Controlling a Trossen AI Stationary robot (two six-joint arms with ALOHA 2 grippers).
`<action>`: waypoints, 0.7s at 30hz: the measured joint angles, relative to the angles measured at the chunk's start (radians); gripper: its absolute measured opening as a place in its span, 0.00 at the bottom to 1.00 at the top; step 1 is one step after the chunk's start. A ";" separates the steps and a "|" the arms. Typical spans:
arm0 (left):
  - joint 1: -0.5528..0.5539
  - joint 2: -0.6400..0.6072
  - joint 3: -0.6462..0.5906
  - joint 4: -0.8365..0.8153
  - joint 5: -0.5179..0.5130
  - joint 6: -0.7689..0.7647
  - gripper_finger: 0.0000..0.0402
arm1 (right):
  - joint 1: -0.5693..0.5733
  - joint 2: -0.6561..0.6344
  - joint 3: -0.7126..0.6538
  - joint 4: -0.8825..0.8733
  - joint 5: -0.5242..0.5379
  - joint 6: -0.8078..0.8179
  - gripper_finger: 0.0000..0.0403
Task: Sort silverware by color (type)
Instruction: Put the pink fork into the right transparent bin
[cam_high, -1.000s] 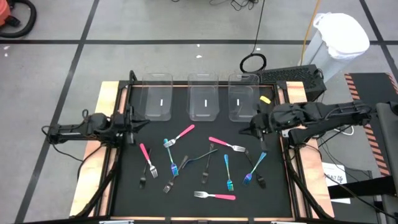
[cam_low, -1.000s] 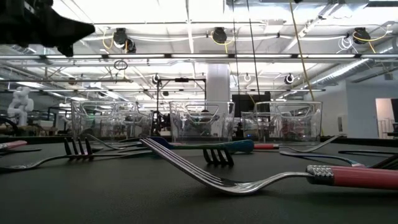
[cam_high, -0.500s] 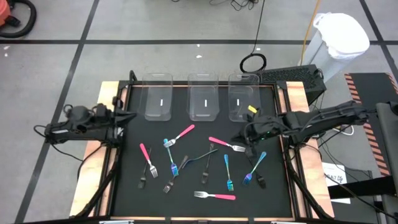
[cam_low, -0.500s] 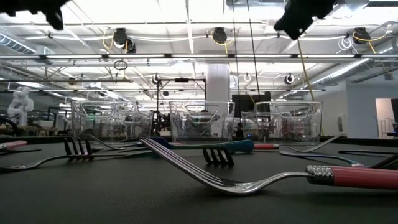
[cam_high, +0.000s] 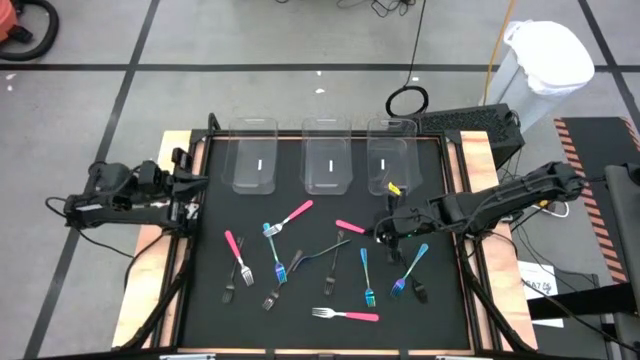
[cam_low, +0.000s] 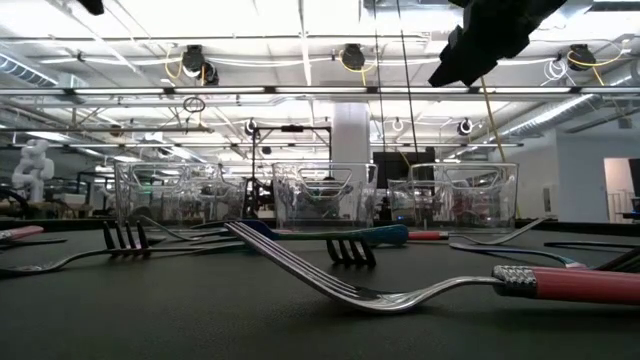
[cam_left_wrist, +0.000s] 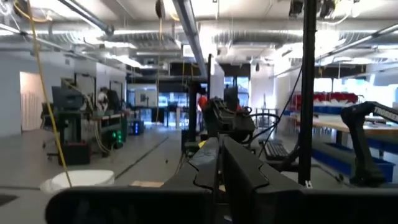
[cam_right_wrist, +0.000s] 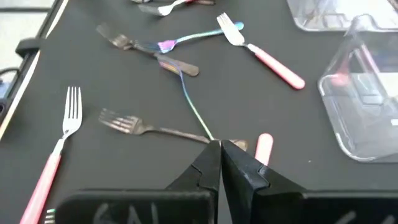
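The right pincer (cam_high: 383, 233) hangs closed and empty over the right middle of the bench (cam_high: 210, 300), above the tine end of a pink-handled fork (cam_high: 352, 228) lying among the scattered silverware. That fork looks like the one to take next. To take it well, the fingers (cam_right_wrist: 211, 165) must first part, then come down astride the pink handle rather than the thin silver tines, square across its length and clear of the dark grey fork (cam_high: 322, 251) just near of it. A blue-handled fork (cam_high: 366, 273) lies nearer still. Three clear bins (cam_high: 325, 160) wait along the far edge, close to the forks. The left pincer (cam_high: 203, 182), also closed on nothing, waits at the bench's left edge.
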 joint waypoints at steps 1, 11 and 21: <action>0.000 0.026 0.014 0.001 0.000 0.000 0.06 | 0.000 0.008 0.000 0.000 0.000 0.000 0.03; 0.000 0.310 0.215 -0.153 0.000 -0.027 0.06 | 0.000 0.082 0.000 -0.020 0.025 0.026 0.03; 0.000 0.428 0.264 -0.203 0.002 -0.025 0.06 | -0.003 0.182 0.000 -0.048 0.026 0.079 0.09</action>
